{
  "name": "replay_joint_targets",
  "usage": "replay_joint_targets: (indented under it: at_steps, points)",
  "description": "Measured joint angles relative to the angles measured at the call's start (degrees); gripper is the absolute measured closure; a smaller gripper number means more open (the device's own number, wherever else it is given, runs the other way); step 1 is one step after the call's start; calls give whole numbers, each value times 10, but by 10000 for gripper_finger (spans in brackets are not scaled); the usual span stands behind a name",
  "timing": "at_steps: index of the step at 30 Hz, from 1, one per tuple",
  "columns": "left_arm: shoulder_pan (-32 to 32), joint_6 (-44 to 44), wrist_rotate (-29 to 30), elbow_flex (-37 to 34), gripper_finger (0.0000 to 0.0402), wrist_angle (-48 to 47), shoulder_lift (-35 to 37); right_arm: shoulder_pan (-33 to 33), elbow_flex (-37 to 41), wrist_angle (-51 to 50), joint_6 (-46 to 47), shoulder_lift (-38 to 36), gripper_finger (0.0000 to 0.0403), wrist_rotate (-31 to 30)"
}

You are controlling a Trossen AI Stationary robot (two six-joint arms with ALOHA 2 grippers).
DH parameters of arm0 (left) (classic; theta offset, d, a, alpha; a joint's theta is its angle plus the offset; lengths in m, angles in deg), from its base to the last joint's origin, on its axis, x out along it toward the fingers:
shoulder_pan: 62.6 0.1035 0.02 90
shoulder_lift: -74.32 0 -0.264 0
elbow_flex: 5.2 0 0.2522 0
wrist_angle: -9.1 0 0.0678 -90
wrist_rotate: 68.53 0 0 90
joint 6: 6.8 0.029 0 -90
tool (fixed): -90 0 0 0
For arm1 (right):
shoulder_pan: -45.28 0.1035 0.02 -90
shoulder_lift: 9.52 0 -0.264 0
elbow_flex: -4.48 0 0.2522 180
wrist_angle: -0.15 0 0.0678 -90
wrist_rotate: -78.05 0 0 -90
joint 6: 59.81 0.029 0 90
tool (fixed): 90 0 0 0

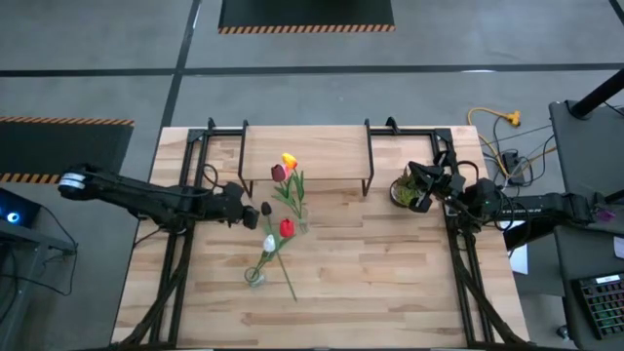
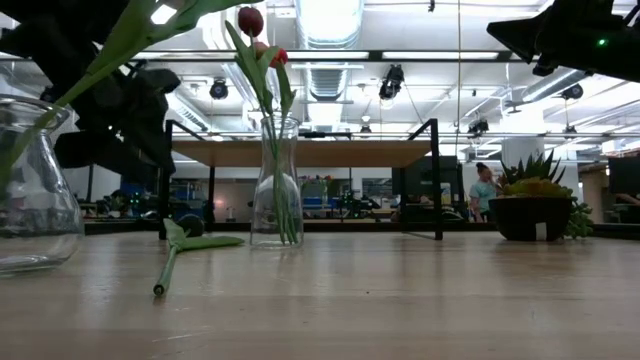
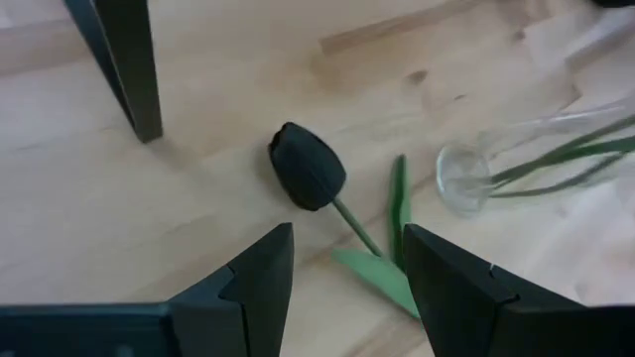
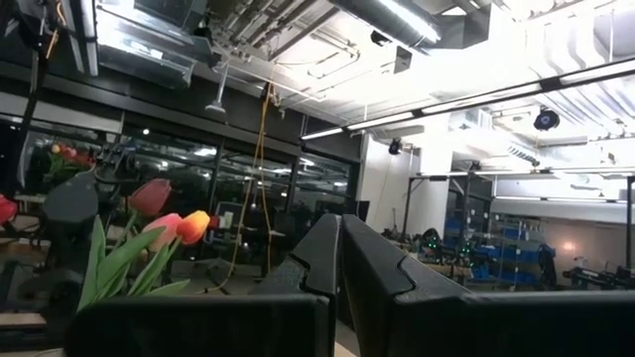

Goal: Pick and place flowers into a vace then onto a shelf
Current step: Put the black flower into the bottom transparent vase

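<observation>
As your left gripper (image 3: 342, 260) hovers wide over the dark maroon artificial tulip (image 3: 308, 169) lying on the wooden bench (image 3: 198, 119), a descent ahead of its stem risks crushing the head.

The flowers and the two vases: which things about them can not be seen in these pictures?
- Dark tulip: left wrist view, the open left tool covers its stem end.
- Near vase: low view, cut off by the picture edge; the flower heads are out of frame.
- Lying dark tulip: high view, too small to tell whether it touches the upright vase.
</observation>
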Motion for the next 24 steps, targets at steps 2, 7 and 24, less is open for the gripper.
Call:
replay_joint_targets:
  at_steps: [2, 7, 24]
  points:
    - [0, -1, 0, 0, 228, 2, -14, 0, -1, 0, 0, 0, 394, 0]
    - [0, -2, 0, 0, 228, 26, -48, 0, -1, 0, 0, 0, 394, 0]
    - [0, -15, -15, 0, 228, 133, -175, 0, -1, -1, 1, 0, 394, 0]
